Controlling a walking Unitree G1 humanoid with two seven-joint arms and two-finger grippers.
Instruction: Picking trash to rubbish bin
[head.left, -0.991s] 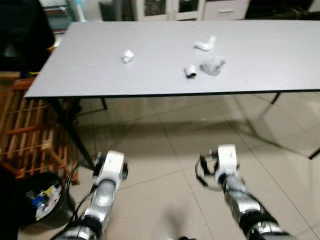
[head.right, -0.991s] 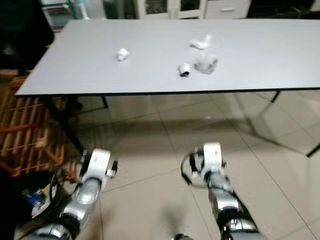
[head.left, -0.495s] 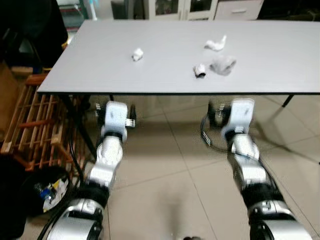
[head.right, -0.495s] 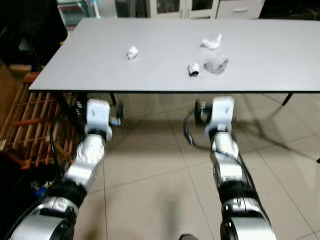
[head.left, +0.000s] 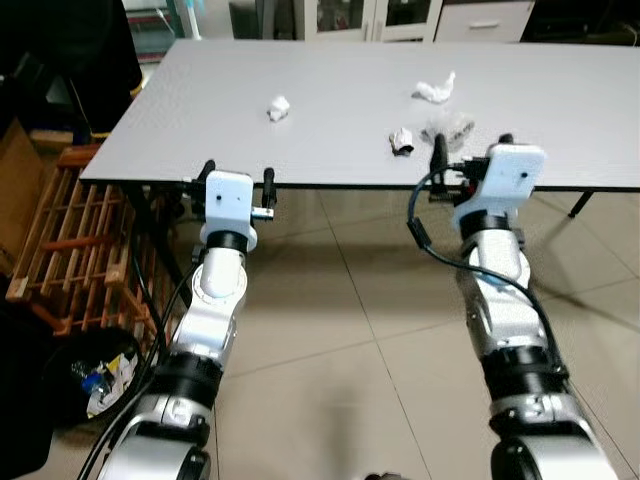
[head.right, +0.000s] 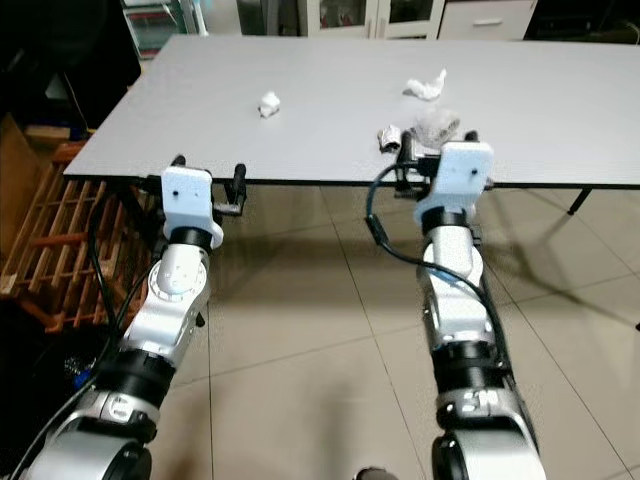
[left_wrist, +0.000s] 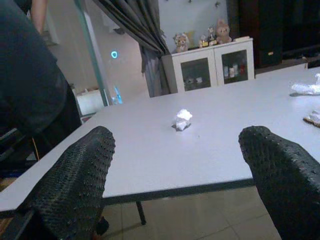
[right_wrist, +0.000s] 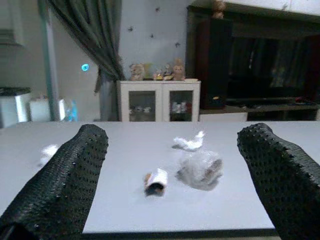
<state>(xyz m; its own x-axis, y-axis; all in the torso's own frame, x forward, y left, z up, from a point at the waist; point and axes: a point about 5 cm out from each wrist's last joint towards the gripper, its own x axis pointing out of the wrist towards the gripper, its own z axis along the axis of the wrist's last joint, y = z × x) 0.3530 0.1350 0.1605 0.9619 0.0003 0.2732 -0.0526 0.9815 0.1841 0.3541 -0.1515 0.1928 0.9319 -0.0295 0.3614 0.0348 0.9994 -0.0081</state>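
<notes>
Several bits of trash lie on the grey table (head.left: 200, 140): a crumpled white paper (head.left: 278, 108), a small paper roll (head.left: 401, 141), a clear plastic wad (head.left: 450, 127) and a white tissue (head.left: 434, 90). My left gripper (head.left: 236, 180) is open at the table's front edge, pointing toward the crumpled paper (left_wrist: 182, 120). My right gripper (head.left: 470, 150) is open too, well above the tabletop's height just short of the roll (right_wrist: 156, 181) and the plastic wad (right_wrist: 200, 170). Neither holds anything. A black rubbish bin (head.left: 95, 375) with trash inside stands on the floor at lower left.
A wooden slatted rack (head.left: 60, 240) stands left of the table, above the bin. Black table legs (head.left: 150, 240) run down beside my left arm. A white cabinet (left_wrist: 210, 65) stands behind the table, and a person in dark clothes (left_wrist: 30, 85) is at the left. The floor is tiled.
Both arms have risen from a little below the tabletop's height to well above it. The camera has shifted slightly too.
</notes>
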